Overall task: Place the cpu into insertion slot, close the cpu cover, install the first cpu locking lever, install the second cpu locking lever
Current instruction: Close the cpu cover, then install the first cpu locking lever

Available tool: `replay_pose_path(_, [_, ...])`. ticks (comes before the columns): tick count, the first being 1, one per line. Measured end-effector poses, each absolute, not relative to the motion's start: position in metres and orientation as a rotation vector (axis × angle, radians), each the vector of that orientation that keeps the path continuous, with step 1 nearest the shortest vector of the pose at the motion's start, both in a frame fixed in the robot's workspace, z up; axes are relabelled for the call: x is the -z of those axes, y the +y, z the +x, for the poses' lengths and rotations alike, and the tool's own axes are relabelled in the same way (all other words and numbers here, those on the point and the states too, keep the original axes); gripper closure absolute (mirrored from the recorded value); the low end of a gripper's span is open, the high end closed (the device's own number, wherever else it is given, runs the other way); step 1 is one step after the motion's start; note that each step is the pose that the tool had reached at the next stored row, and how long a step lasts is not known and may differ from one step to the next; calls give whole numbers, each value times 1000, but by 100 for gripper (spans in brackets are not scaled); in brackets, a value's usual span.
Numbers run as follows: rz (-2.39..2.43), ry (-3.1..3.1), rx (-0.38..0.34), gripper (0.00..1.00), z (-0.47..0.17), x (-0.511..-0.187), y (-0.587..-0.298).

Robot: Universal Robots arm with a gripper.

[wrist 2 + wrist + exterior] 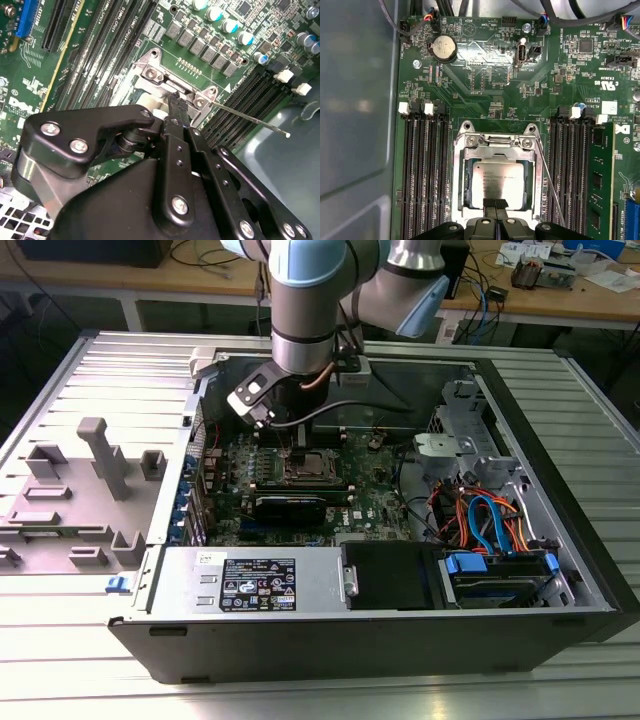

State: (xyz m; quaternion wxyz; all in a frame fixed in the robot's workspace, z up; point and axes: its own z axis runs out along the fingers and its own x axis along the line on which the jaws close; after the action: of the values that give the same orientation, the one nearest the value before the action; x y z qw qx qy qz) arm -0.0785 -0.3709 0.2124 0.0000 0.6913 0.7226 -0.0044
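Pressing its two black fingers tight together with nothing between them, the claw (495, 204) touches one edge of the cpu (497, 180); that silver-grey square, faintly printed, lies flat in the insertion slot (458, 167); the thin silvery cpu cover (492, 149) frames it, folded down; a wire locking lever (551, 185) slants free beside long black memory slots (565, 170).

Robotics lab or electronics workshop. Evidence: industrial robot arm (310, 300) reaching into opened desktop computer case (350, 645), pincer (495, 203) down over bare motherboard (485, 75). Case lies on ribbed metal table (120, 370); grey block fixtures (105, 455) near table's edge on exterior view's left. Behind: wooden tables (190, 280) strewn with cables (200, 252) and small electronic parts (540, 270).
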Motion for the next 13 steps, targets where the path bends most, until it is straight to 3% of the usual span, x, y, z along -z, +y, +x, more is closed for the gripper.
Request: replay_pose_path(13, [2172, 2270, 14, 89, -58, -212, -371])
